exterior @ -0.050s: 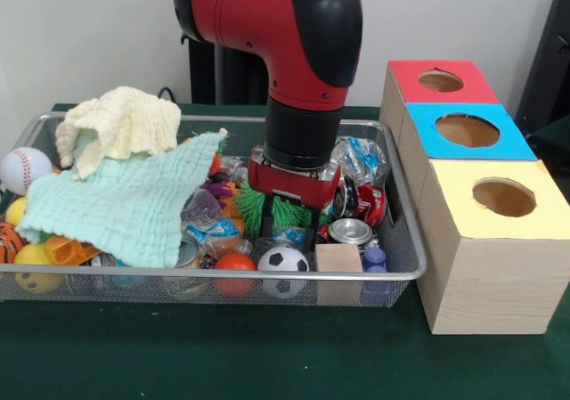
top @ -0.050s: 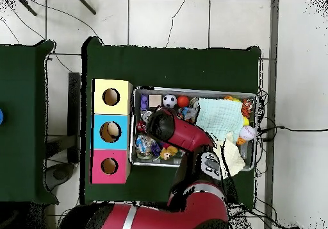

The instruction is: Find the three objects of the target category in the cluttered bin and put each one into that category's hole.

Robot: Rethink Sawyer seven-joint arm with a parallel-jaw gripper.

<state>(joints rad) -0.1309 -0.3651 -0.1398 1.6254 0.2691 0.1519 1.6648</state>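
Observation:
My gripper (exterior @ -0.050s: 288, 226) is lowered into the wire bin (exterior @ -0.050s: 405, 240), right over a green spiky toy (exterior @ -0.050s: 290, 211). It is open and holds nothing. Around it lie a silver can (exterior @ -0.050s: 350, 232), a red can (exterior @ -0.050s: 370, 206) and a crumpled plastic bottle (exterior @ -0.050s: 361, 159). A soccer ball (exterior @ -0.050s: 283, 271), an orange ball (exterior @ -0.050s: 235, 271) and a wooden block (exterior @ -0.050s: 338, 262) sit along the bin's front. To the right stand three boxes with holes: red (exterior @ -0.050s: 441, 81), blue (exterior @ -0.050s: 468, 130) and yellow (exterior @ -0.050s: 503, 197). From overhead, the arm (top @ -0.050s: 168, 125) covers the gripper.
A mint cloth (exterior @ -0.050s: 125, 204) and a cream cloth (exterior @ -0.050s: 120, 124) cover the bin's left half. A baseball (exterior @ -0.050s: 25, 168) and yellow balls (exterior @ -0.050s: 34, 266) lie at the left end. The bin stands on a green tablecloth (exterior @ -0.050s: 267, 355). The boxes touch the bin's right side.

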